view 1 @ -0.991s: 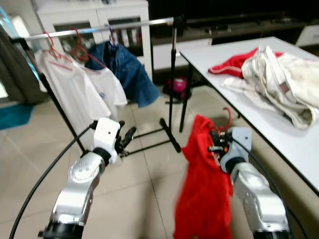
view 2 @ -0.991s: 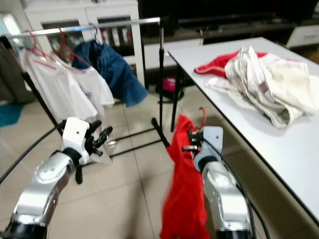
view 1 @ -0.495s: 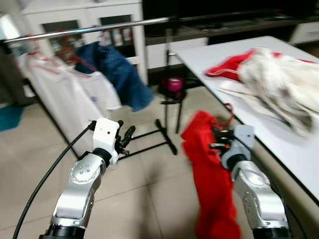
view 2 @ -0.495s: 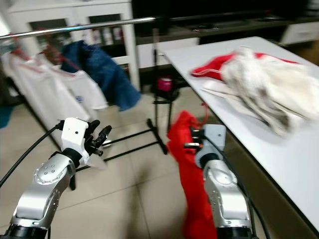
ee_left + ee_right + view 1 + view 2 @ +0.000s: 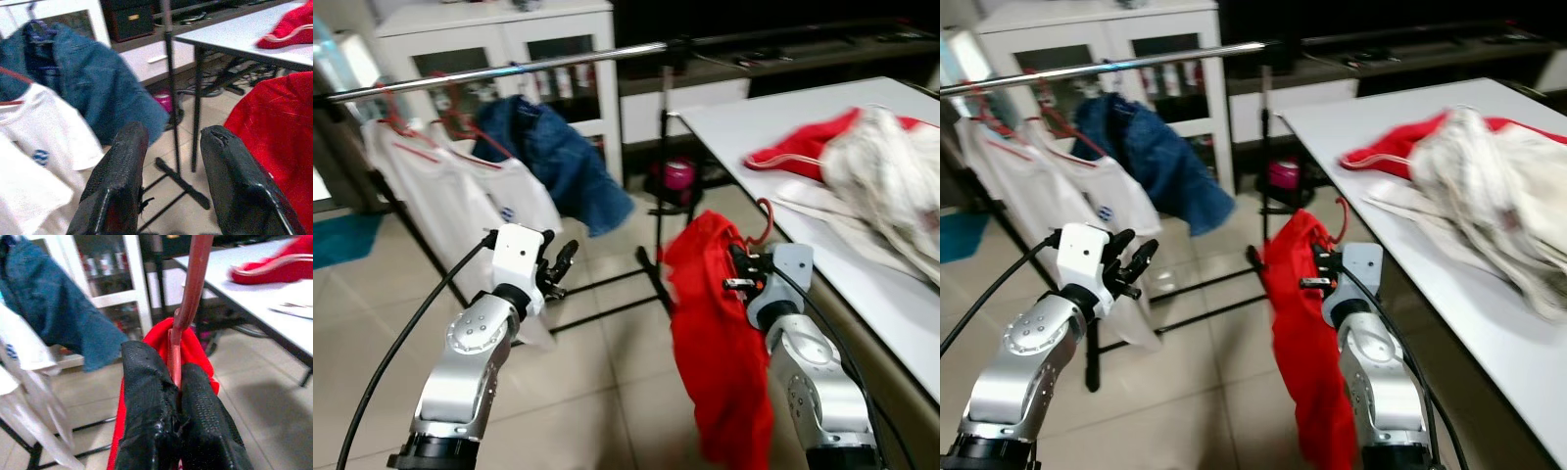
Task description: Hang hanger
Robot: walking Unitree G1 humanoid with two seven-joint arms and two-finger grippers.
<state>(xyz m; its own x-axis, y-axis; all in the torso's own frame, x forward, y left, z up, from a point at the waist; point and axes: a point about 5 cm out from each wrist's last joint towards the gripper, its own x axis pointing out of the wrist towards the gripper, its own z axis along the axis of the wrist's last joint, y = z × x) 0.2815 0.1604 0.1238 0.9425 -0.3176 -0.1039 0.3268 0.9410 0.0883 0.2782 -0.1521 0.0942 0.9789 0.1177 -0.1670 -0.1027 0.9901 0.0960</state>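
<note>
A red hanger carries a red shirt that droops toward the floor. My right gripper is shut on the hanger's neck, beside the white table's edge. My left gripper stands open and empty, about level and to the left, with its fingers pointing at the rack. The silver rail of the clothes rack runs across the back. Two white shirts on red hangers and a blue denim garment hang from it. The rail's right stretch is bare.
A white table on the right holds a pile of red and cream clothes. The rack's black upright and floor feet stand between me and a white cabinet. A pink object sits by the rack's base.
The camera has shifted. My right gripper keeps hold of the hanger, and the red shirt has swung beneath it. The left gripper stays open.
</note>
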